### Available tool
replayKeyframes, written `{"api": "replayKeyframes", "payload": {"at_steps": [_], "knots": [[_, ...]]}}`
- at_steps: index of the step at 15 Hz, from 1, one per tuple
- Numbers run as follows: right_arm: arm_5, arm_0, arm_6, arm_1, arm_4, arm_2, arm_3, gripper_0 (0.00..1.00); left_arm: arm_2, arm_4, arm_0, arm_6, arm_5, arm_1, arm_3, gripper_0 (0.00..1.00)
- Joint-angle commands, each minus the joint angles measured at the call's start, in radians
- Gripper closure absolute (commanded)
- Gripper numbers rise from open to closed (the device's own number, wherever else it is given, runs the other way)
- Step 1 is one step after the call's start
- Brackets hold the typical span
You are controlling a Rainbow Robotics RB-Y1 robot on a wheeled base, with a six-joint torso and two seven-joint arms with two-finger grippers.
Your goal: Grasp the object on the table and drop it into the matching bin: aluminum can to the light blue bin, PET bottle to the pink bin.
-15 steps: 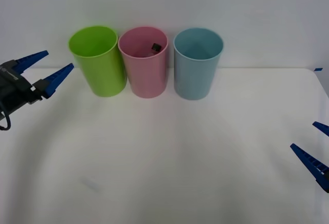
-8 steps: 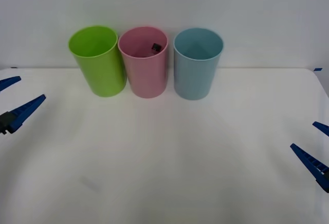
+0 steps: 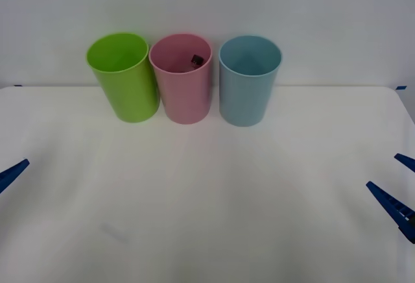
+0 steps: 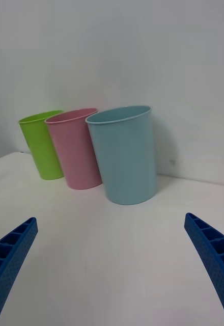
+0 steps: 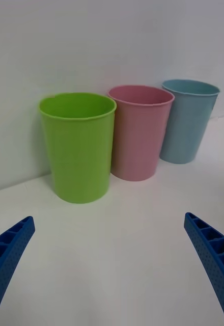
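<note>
**Bottle in the pink bin, both grippers spread wide**

Nearest, the left gripper (image 5: pixel 112 265) and right gripper (image 3: pixel 403 189) hang released, empty, at the table's (image 3: pixel 207 218) side edges. Farther back, the PET bottle (image 3: pixel 196 60) sits inside the pink bin (image 3: pixel 181 82), between the lime green bin (image 3: pixel 124 78) and light blue bin (image 3: pixel 249 82).

The left end effector (image 3: pixel 11 174) withdrew across the bench (image 3: pixel 214 198). A second ago it hung up at about ten o'clock in the front view, just left of the lime green bin (image 3: pixel 124 75), with its black body and both blue fingers showing, spread apart. Half a second ago it had dropped toward nine o'clock, its body already past the edge. At the last moment one blue fingertip (image 3: pixel 14 171) showed at the left edge, near eight o'clock, well apart from the bins.
</note>
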Motion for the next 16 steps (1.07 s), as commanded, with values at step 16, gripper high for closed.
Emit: {"api": "replayKeyframes", "payload": {"at_steps": [16], "knots": [[0.000,0.000,0.000,0.000,0.000,0.000,0.000,0.00,-0.019,0.042,0.180,-0.068,-0.023,0.002,-0.003,0.00]]}}
